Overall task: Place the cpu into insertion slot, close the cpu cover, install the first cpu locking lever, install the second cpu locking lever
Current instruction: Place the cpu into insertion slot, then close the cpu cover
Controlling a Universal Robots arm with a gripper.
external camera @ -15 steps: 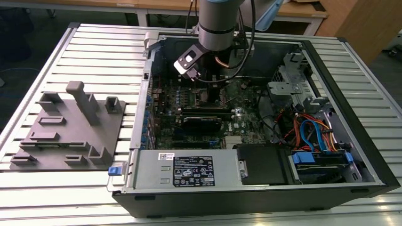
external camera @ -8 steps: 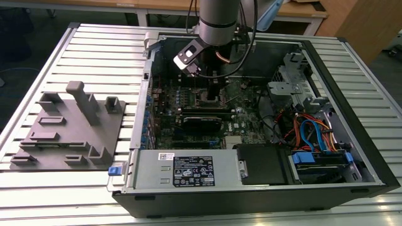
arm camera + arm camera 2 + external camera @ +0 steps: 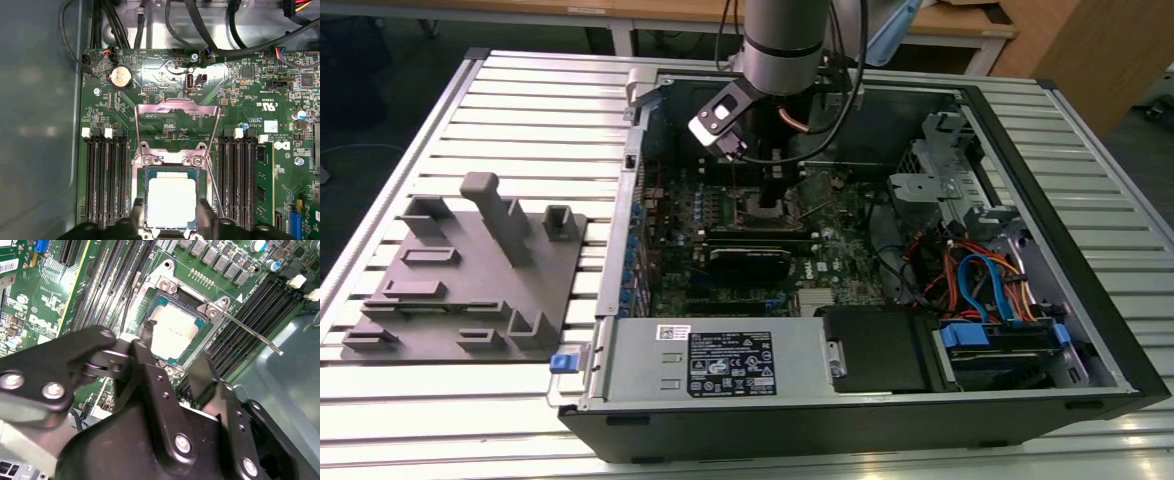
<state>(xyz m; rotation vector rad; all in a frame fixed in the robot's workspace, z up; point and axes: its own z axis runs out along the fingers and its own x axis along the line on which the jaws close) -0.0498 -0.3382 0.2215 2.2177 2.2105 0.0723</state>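
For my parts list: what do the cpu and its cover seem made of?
The cpu: top looks like pale, matte metal with soft glare; its rim is green board. The cpu cover: thin sheet metal, probably steel, shiny with a pinkish reflection.

The cpu (image 3: pixel 171 200) in the insertion slot (image 3: pixel 146 190)
Its cpu cover (image 3: pixel 177 106) stands raised; the gripper (image 3: pixel 172 210) flanks the chip, fingers apart.

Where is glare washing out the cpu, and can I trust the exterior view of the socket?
First wrist view: the cpu top is blown out white, no surface detail. Second wrist view: same glare, though its edges read clearly. Exterior view: the insertion slot sits dim under the arm.
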